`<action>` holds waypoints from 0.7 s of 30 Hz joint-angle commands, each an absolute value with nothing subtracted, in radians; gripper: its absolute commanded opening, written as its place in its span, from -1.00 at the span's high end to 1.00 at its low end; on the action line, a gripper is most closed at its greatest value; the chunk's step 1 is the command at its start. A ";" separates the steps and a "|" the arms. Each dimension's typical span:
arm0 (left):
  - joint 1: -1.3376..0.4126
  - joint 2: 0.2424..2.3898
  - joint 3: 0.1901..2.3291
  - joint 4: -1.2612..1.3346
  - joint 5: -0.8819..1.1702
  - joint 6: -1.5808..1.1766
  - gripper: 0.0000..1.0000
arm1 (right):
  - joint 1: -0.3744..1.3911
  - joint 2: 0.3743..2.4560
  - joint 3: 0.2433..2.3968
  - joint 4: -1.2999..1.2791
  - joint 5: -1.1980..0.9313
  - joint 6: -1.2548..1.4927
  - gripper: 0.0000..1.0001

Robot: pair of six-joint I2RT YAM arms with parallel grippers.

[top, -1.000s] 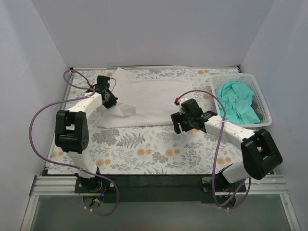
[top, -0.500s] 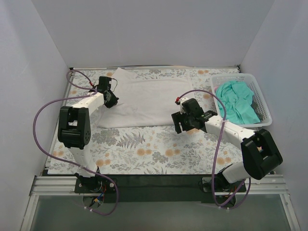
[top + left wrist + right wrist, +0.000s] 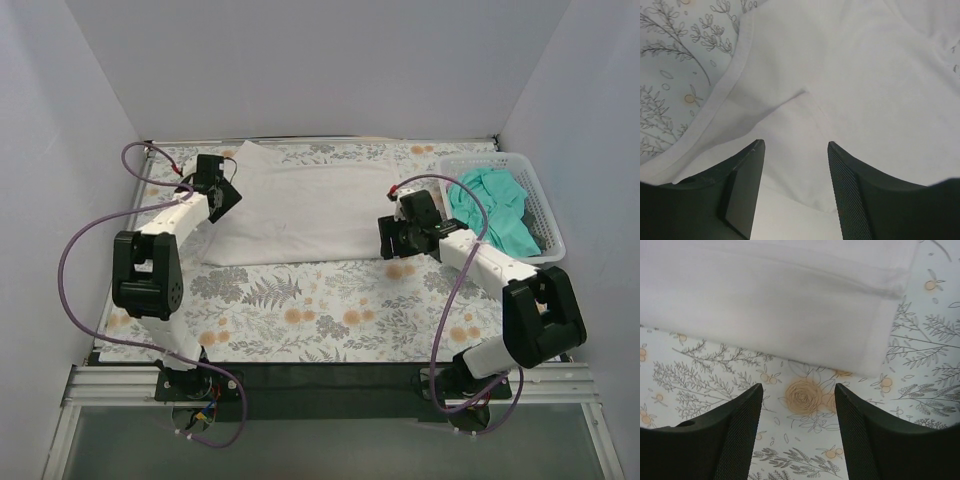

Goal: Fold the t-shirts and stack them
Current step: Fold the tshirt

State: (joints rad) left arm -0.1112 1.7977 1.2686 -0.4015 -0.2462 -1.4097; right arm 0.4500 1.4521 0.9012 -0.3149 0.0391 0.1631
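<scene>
White shirt [image 3: 300, 210] lies spread out on the flowery worktop [image 3: 300, 310], at the far side near 12 o'clock. It looks like a long strip that runs from 9 o'clock to 3 o'clock.

The teal shirt [image 3: 495, 210] sits in a bunch inside the white basket [image 3: 548, 240]. The basket is at 2 o'clock on the worktop, near the white shirt's 3 o'clock end.

The left claw [image 3: 796, 150] is over the white shirt's 9 o'clock end. Its fingers are apart and hold nothing. White cloth with a hem shows under them. The fingers do not touch the cloth.

The right claw [image 3: 799, 387] is by the white shirt's 4 o'clock corner. Its fingers are apart too, with nothing in them. An orange flower on the worktop shows between them, and the shirt's edge lies just past the tips, toward 12 o'clock.
</scene>
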 commanded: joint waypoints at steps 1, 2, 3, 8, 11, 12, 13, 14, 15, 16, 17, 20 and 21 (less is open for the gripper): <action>-0.103 1.634 1.215 -0.446 -0.318 -1.448 -0.01 | 0.370 1.480 0.976 -0.290 -0.026 0.195 -0.11; -0.103 1.609 1.192 -0.452 -0.313 -1.465 -0.01 | 0.355 1.489 0.992 -0.284 -0.028 0.201 -0.07; -0.103 1.561 1.168 -0.454 -0.308 -1.465 -0.01 | 0.330 1.511 1.000 -0.278 -0.032 0.204 0.04; -0.103 1.480 0.996 -0.459 -0.301 -1.470 0.19 | 0.293 1.606 1.063 -0.239 -0.041 0.216 0.33; -0.103 1.477 0.924 -0.442 -0.287 -1.479 0.35 | 0.281 1.679 1.089 -0.190 -0.049 0.221 0.50; -0.103 1.477 0.908 -0.427 -0.287 -1.480 0.38 | 0.275 1.693 1.095 -0.178 -0.049 0.221 0.59; -0.103 1.483 0.896 -0.422 -0.290 -1.485 0.42 | 0.272 1.709 1.100 -0.169 -0.051 0.224 0.61; -0.101 1.489 0.885 -0.419 -0.296 -1.485 0.45 | 0.270 1.742 1.109 -0.154 -0.051 0.229 0.63; -0.097 1.496 0.867 -0.413 -0.314 -1.485 0.47 | 0.265 1.759 1.112 -0.147 -0.048 0.230 0.67; -0.092 1.502 0.861 -0.413 -0.316 -1.488 0.50 | 0.262 1.772 1.123 -0.140 -0.045 0.232 0.68; -0.078 1.517 0.856 -0.413 -0.314 -1.488 0.52 | 0.261 1.796 1.127 -0.132 -0.044 0.232 0.69; -0.048 1.538 0.825 -0.414 -0.327 -1.497 0.56 | 0.250 1.833 1.138 -0.120 -0.029 0.232 0.70; -0.040 1.543 0.812 -0.417 -0.328 -1.499 0.57 | 0.247 1.839 1.140 -0.117 -0.025 0.232 0.71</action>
State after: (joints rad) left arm -0.0719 1.5375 0.8345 -0.4324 -0.2821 -1.4826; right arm 0.2604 1.8256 1.0950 -0.1738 -0.0380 0.2234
